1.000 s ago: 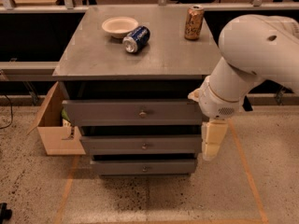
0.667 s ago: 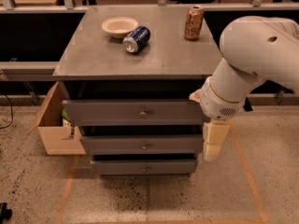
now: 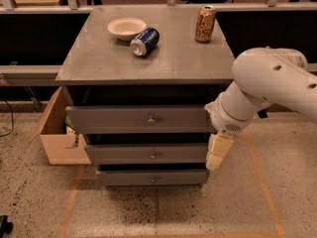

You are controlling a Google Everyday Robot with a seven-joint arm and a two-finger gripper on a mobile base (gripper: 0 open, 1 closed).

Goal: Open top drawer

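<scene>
While the top drawer waits to be pulled, a grey cabinet [image 3: 183, 58] stands on a speckled floor marked with orange tape, its flat top reaching back to a dark rail. A white robot arm [image 3: 267, 83] comes in from the right and bends down past the cabinet's front right corner. The top drawer [image 3: 109, 119], widest and tallest of three grey fronts, sits directly under the cabinet top and appears fully closed, with no sign that it has been drawn out. Below it are a middle drawer [image 3: 119, 153] and a bottom drawer [image 3: 124, 177], each narrower than the one above. A cardboard box [image 3: 57, 145] stands open against the cabinet's left side. The cream-coloured gripper [image 3: 218, 152] hangs pointing downward just off the right end of the drawer fronts, level with the middle drawer and lower than the top one; it holds nothing, and whether its grasp is released or clenched cannot be told from this angle. On the cabinet top are a pale bowl [image 3: 127, 28], a blue can [image 3: 144, 41] lying on its side just beside it, and a gold can [image 3: 205, 24] standing upright, well apart to the right. The small round knob [image 3: 151, 120] at the top drawer's centre is untouched, well left of the gripper. By this view, the whole task remains: reaching the knob, grasping it and pulling.
</scene>
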